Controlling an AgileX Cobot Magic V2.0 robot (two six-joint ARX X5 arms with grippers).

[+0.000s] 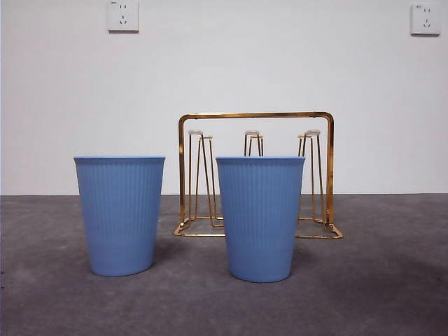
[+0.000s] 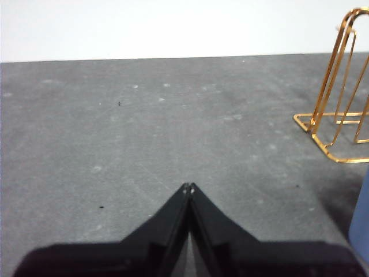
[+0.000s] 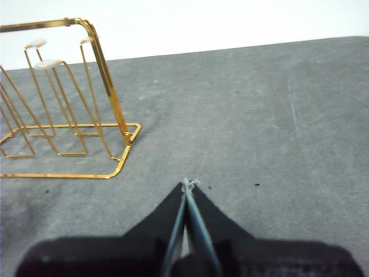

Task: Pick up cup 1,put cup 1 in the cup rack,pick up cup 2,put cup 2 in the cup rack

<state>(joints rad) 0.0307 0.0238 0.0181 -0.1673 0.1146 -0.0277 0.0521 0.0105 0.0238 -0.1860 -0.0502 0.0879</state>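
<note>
Standing upright on the grey desk (image 1: 392, 294) are two blue ribbed cups: cup 1 (image 1: 120, 213) and cup 2 (image 1: 260, 217), neither yet grasped. Behind the right cup is set the gold wire cup rack (image 1: 255, 175), its prongs bare. Left gripper (image 2: 188, 187) and right gripper (image 3: 190, 183) are held low, fingers pressed together. Risks noted: cups could be toppled by fingers not opened first; the light rack could be shoved during hanging.

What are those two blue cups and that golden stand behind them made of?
The blue cups look like matte plastic: even colour, fine vertical ribs, no shine. The cup rack seems thin metal wire with a glossy gold finish, pale caps on its prongs.
</note>
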